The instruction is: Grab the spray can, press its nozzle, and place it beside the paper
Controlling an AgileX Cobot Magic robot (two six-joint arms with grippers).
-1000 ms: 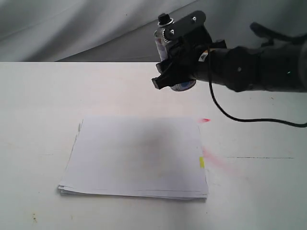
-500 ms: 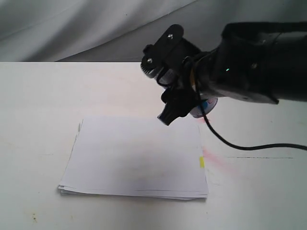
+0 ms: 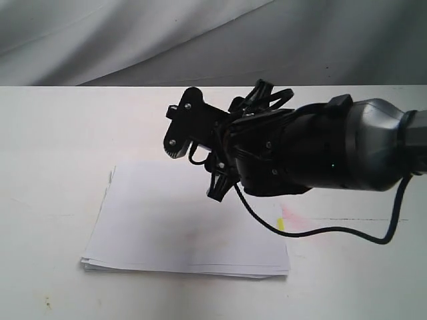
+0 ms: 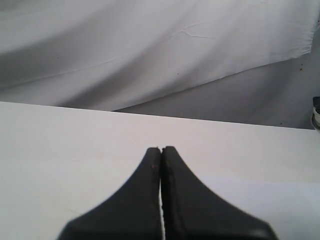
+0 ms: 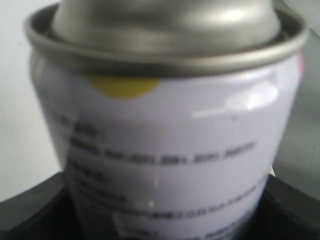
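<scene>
Silver spray can (image 5: 165,140) sitting clamped in right gripper (image 3: 200,160), hanging over paper (image 3: 167,227); pickup done, pressing unclear, placing remaining; left gripper (image 4: 161,155) closed, empty.

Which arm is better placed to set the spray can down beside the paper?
Right, most likely. Its tool grips the spray can and hangs near the paper, so a short move sideways and down should do. The left tool is shut, empty, and not visible in the exterior view.
</scene>
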